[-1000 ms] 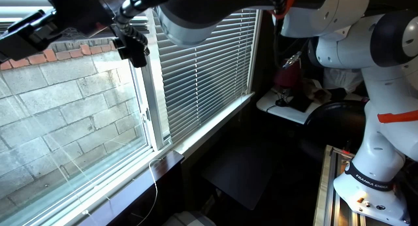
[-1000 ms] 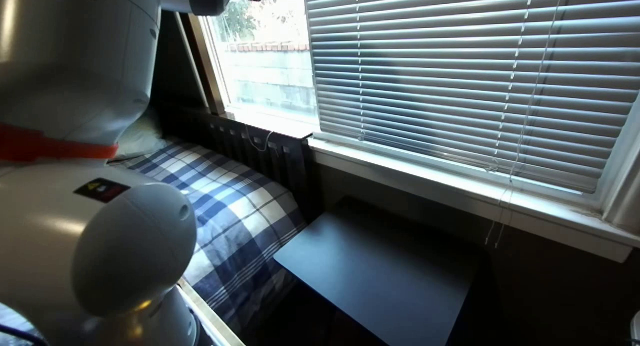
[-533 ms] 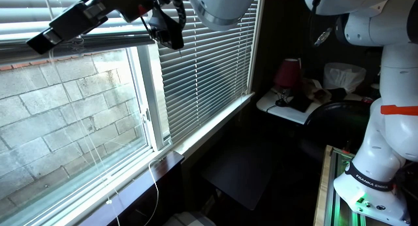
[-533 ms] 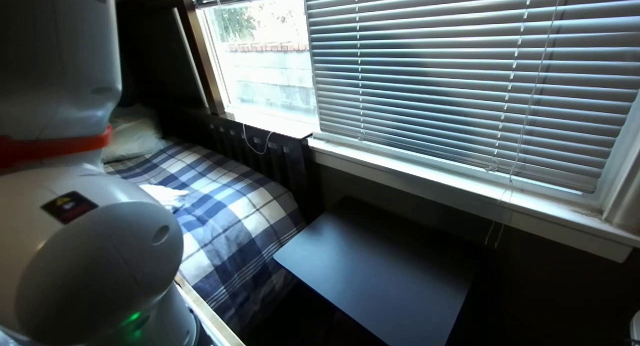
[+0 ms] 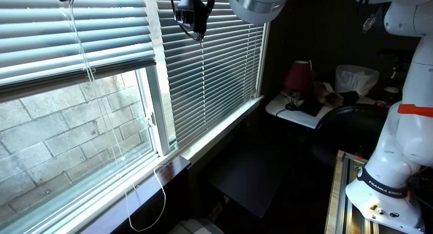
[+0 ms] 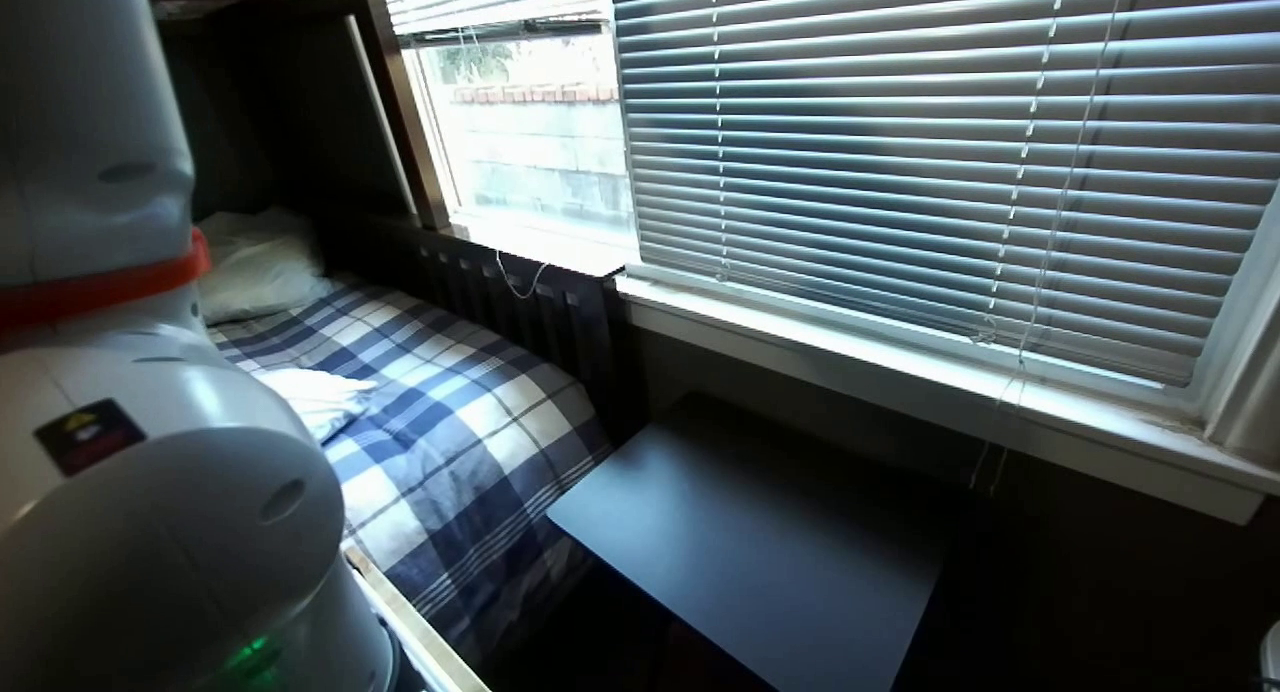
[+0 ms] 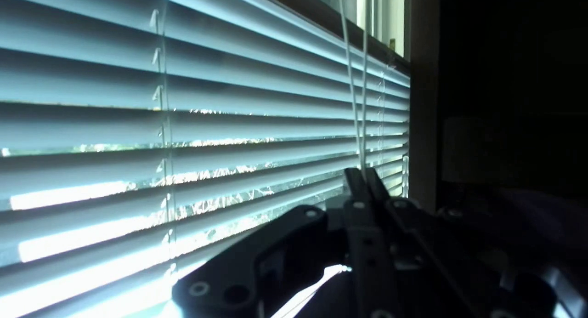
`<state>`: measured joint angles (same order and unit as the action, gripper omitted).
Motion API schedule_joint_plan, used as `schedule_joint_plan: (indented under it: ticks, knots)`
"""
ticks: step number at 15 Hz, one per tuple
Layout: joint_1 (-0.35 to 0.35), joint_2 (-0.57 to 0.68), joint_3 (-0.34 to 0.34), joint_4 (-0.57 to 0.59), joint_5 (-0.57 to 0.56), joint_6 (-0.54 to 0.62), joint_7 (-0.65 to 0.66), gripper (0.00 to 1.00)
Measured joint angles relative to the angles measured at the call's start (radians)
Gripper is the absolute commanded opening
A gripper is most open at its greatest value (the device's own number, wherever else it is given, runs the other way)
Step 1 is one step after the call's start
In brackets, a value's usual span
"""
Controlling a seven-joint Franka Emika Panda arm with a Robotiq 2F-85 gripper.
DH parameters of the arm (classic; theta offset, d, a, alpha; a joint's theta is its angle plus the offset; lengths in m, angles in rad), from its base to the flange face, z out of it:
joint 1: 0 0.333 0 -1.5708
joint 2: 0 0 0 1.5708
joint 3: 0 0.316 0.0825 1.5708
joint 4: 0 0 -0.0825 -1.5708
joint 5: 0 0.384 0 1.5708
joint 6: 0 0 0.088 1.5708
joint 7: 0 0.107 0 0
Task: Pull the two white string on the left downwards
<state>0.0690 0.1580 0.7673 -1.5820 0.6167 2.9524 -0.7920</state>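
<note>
The two white strings (image 7: 361, 148) come down from the top of the wrist view in front of the blind and meet between my fingertips. My gripper (image 7: 366, 172) is shut on them. In an exterior view the strings (image 5: 81, 48) hang below the gripper, past the blind's bottom rail (image 5: 40, 82) and the window to the sill. There only a dark part of the gripper shows at the top edge. The blind (image 5: 111, 26) covers the upper part of the left window, and its bottom rail also shows in an exterior view (image 6: 510, 32).
A second blind (image 6: 860, 172) covers the right window, with its own thin cords (image 6: 1060, 212). A white cord loop (image 5: 164, 193) hangs below the sill. A black table (image 6: 750, 532) and a plaid bed (image 6: 480, 412) stand under the windows.
The gripper has moved up and to the right in an exterior view, nearly out of frame. The left blind's bottom rail has come down. The strings have shifted right, their lower part too.
</note>
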Motion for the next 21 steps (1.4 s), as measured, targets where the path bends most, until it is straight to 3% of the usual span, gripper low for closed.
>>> schedule_joint_plan:
  ticks: [6, 13, 21]
  knots:
    - [-0.028, -0.038, 0.003, -0.018, 0.054, 0.085, -0.046, 0.00]
    - [-0.057, -0.086, 0.001, -0.009, 0.058, 0.090, -0.063, 0.00]
    - [-0.093, -0.163, -0.056, -0.015, 0.046, 0.089, -0.060, 0.00]
